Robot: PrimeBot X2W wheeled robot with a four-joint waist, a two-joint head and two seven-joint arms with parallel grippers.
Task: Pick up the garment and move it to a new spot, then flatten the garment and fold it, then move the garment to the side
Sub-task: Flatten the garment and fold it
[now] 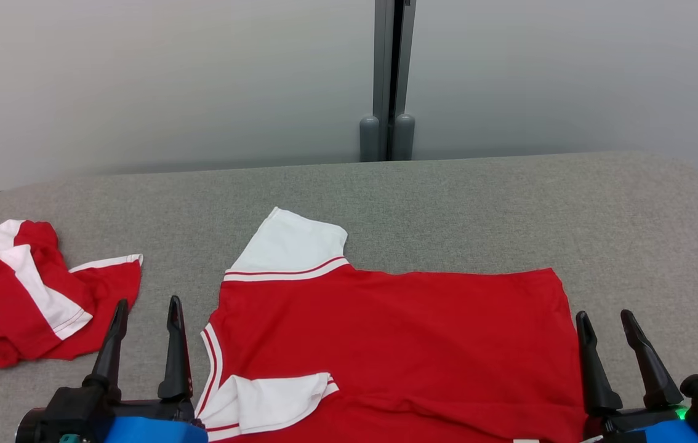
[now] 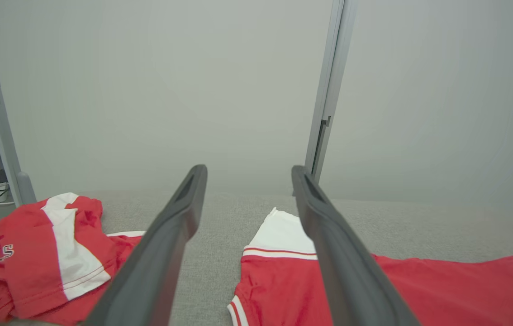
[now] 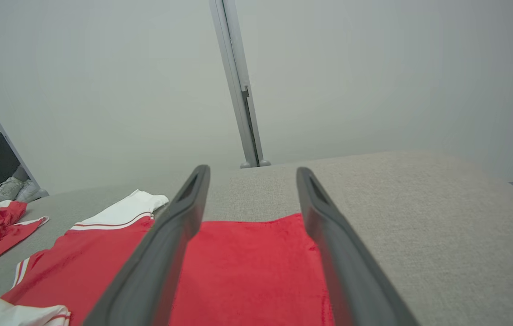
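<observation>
**Two red garments on one grey table, both grippers released**

Two garments lie on the grey cloth-covered table (image 1: 478,209). The red shirt (image 1: 398,344) is spread flat at the near middle, its collar end toward the robot's left and its hem toward the right. Its near part runs off the bottom of the head view. The crumpled red garment (image 1: 23,301) sits well apart at the table's left end, bunched, with a white stripe and a small white logo.

The shirt's far edge runs nearly straight, and its right edge ends just beside the right gripper (image 1: 604,315). One white sleeve (image 1: 293,246) pokes out toward the far side. The other white sleeve (image 1: 269,400) is folded in over the red body near the collar (two sleeves in all).

Bare cloth lies open beyond the shirt as far as the table's rounded far edge, and also to its right. A narrower bare strip separates the two garments, and the left gripper (image 1: 148,303) hangs over it.

Each of the two grippers has two dark fingers, spread apart with nothing between them. Neither touches the shirt.

Behind the table stand two frosted panels joined by one grey post (image 1: 389,80). A pair of pale shoes (image 3: 12,190) shows past the left end.
</observation>
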